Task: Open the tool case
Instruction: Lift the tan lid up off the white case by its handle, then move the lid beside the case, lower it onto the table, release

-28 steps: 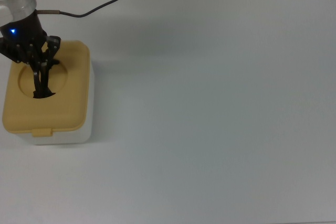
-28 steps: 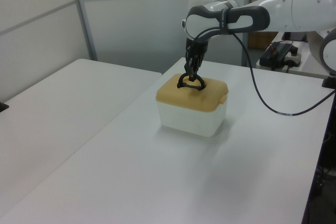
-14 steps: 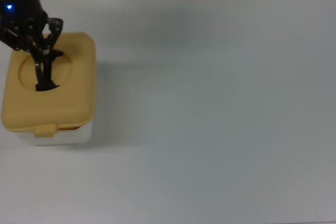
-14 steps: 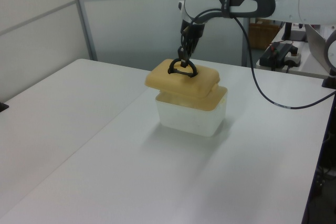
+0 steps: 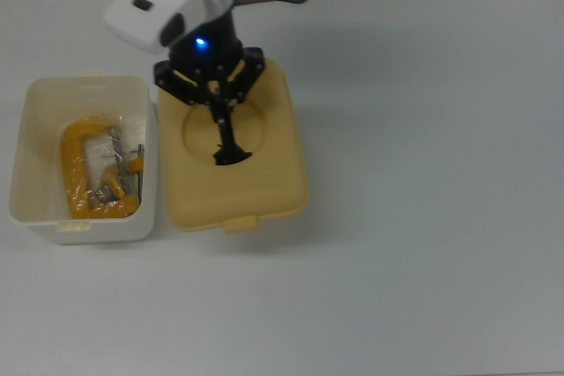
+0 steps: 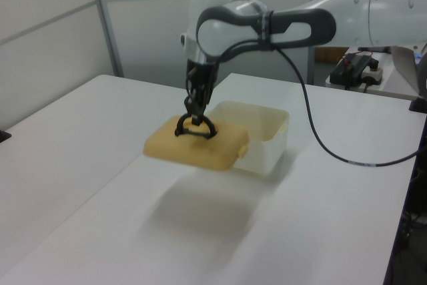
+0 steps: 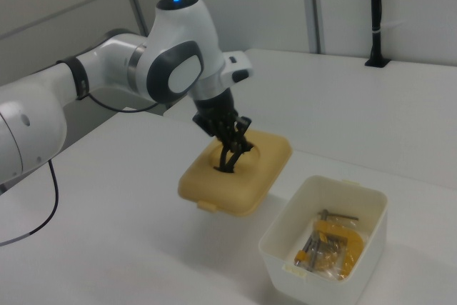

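Tool case, opened: tan-yellow rounded plastic lid (image 5: 233,158) off white rectangular plastic box (image 5: 81,222).
Tool (image 5: 226,151) pinches the lid's black handle (image 6: 194,127), holding it beside the box, exposing yellow clamp (image 5: 92,169).

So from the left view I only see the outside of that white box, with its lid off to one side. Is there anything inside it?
Observer: Yes. The top view looks straight down into the box: a yellow clamp lies in it, with some small metal pieces beside it.
Operator: And is the lid completely out of the way of the opening?
Observer: Yes. In the top view the lid is wholly on the top view's right of the box, with none of it over the opening.
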